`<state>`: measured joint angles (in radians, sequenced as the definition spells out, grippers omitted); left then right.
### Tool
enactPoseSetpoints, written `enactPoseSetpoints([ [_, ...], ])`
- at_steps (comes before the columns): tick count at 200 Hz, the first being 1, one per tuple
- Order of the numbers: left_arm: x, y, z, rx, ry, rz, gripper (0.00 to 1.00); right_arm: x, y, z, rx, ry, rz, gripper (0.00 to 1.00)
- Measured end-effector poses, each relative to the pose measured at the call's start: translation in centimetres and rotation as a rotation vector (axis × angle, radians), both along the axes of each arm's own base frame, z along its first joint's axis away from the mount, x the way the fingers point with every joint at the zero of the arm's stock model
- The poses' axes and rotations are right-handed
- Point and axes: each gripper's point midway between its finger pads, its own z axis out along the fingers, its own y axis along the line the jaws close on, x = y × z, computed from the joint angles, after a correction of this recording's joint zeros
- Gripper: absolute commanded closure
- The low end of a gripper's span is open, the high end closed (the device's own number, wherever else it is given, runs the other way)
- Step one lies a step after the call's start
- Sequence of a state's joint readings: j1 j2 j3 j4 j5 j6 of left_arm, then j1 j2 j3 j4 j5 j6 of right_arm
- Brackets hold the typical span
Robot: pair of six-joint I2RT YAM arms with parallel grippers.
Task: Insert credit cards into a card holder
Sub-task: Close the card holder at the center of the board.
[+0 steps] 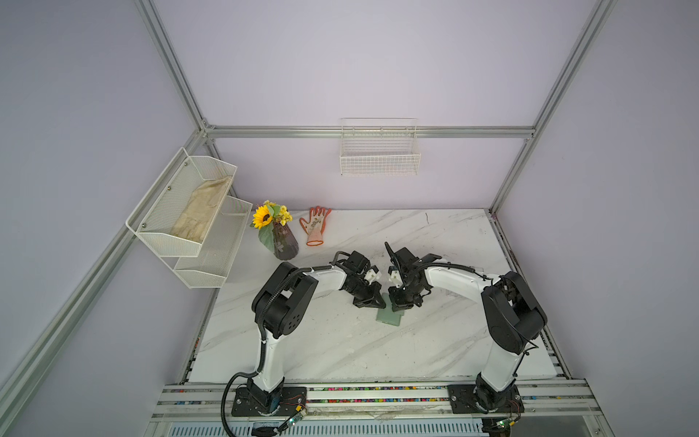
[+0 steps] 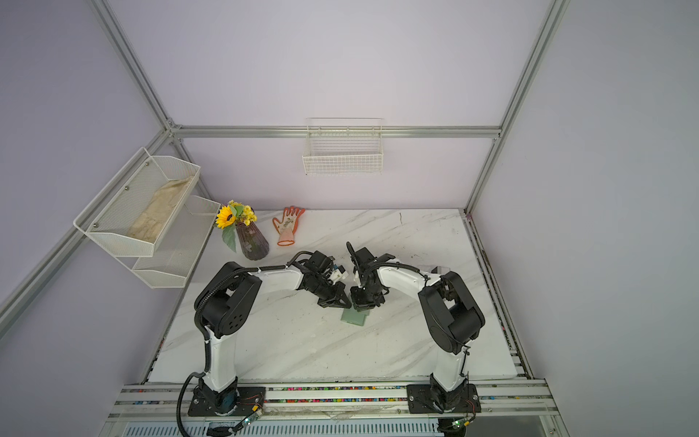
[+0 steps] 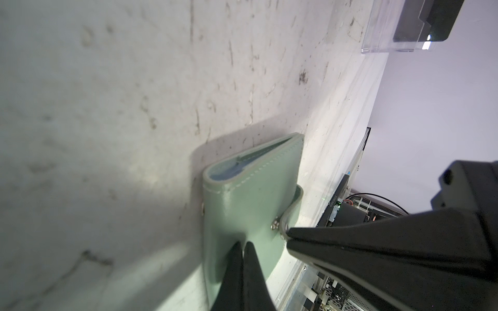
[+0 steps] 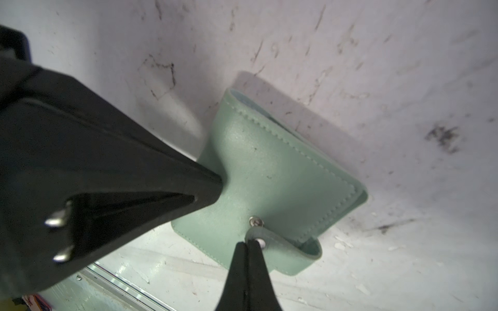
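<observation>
The sage-green card holder (image 1: 389,317) (image 2: 353,318) lies folded shut on the marble table between both arms. My left gripper (image 3: 242,243) is shut, and its tips press on the cover (image 3: 248,204). My right gripper (image 4: 248,243) is shut too. Its tips touch the end of the snap tab strap (image 4: 285,250), which is off its stud (image 4: 256,221); whether the strap is pinched does not show. A bluish edge (image 3: 226,172) shows inside the fold. Dark credit cards (image 3: 420,24) stand in a clear acrylic box in the left wrist view.
A vase with a sunflower (image 1: 283,244) and an orange glove (image 1: 316,225) sit at the table's back left. A white mesh shelf rack (image 1: 189,219) hangs on the left wall, a wire basket (image 1: 380,151) on the back wall.
</observation>
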<state>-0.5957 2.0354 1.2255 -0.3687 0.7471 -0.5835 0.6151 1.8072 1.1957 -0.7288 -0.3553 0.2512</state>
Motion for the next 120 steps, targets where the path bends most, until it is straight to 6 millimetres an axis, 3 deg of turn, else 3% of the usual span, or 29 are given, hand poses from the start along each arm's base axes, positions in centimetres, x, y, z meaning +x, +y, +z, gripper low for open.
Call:
enactPoseSetpoints([
  [120, -0.04, 0.03, -0.07, -0.006, 0.001, 0.0, 0.99, 0.38, 0.36, 0.0, 0.004, -0.001, 0.014, 1.0],
])
